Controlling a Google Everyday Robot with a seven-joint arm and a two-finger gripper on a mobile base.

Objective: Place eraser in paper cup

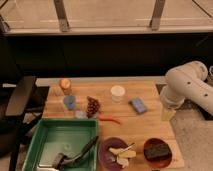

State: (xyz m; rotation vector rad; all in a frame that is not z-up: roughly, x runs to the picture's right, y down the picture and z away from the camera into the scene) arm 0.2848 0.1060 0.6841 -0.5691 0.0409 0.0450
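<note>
Eraser [157, 151]: lies on the reddish plate [170, 154], front right of the table.
Paper cup [118, 93]: upright, farther back, well apart from the eraser.
My gripper [168, 114]: at the table's right edge; whether open or closed, I cannot tell.

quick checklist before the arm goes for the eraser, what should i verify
1. Eraser in view, lying on the red plate: ok.
2. Paper cup upright, top uncovered: ok.
3. Cup empty: cannot tell.
4. Gripper at the eraser: not ok, it hangs by the right edge of the table.
5. Blue block apart from the cup: ok.
</note>
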